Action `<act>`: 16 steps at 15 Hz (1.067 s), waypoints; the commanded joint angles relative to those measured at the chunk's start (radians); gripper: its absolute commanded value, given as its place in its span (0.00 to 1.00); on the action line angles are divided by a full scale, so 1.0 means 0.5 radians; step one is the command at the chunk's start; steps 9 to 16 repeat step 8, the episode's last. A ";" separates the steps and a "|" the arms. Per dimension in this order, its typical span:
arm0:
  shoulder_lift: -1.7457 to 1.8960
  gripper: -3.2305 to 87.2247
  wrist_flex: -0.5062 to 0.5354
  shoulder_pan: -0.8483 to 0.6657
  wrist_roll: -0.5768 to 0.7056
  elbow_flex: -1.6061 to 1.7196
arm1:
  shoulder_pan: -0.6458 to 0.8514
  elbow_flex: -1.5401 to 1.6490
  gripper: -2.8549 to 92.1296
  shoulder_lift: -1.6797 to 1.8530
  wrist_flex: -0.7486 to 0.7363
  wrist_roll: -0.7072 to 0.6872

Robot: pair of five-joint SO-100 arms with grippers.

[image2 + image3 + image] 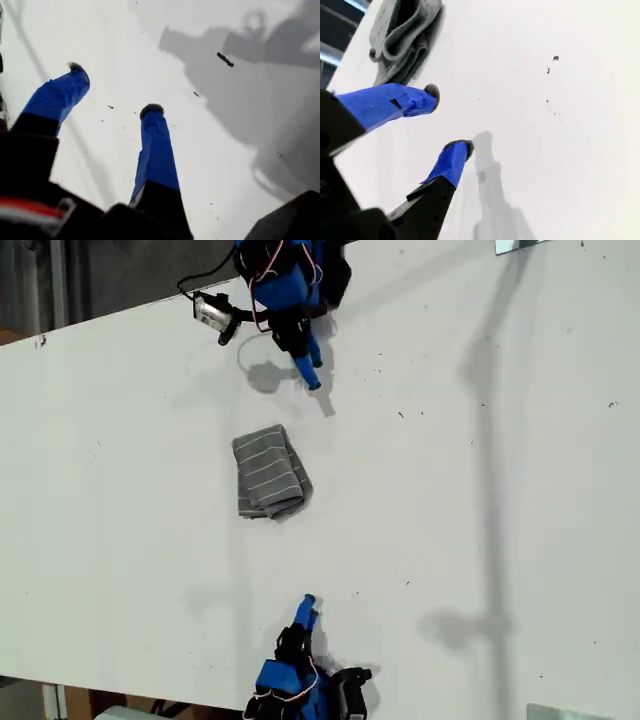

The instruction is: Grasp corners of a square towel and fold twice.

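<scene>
Towel point(269, 475) lies folded, bunched, striped grey; both claws gape empty.

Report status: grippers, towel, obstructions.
My first gripper open, empty. My second gripper open, empty, off the cloth. Towel folded small, flat on table. Nothing in the way.

My first gripper point(112, 87) and my second gripper point(450, 117): jaws parted, empty
</scene>
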 commanded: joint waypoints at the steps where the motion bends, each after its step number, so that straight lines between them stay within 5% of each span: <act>1: 0.009 0.21 -0.009 0.110 0.506 0.012 | -0.120 0.012 0.28 -0.012 -0.012 0.169; 5: 0.009 0.20 -0.009 0.107 0.525 0.012 | -0.383 -0.003 0.27 -0.012 -0.040 0.341; 7: 0.009 0.20 -0.009 0.107 0.525 0.012 | -0.341 -0.003 0.27 -0.012 0.000 0.129; 8: 0.009 0.20 -0.009 0.107 0.525 0.012 | -0.310 -0.003 0.27 -0.012 0.077 -0.215; 16: 0.009 0.20 -0.009 0.107 0.525 0.012 | -0.310 -0.003 0.27 -0.012 0.077 -0.215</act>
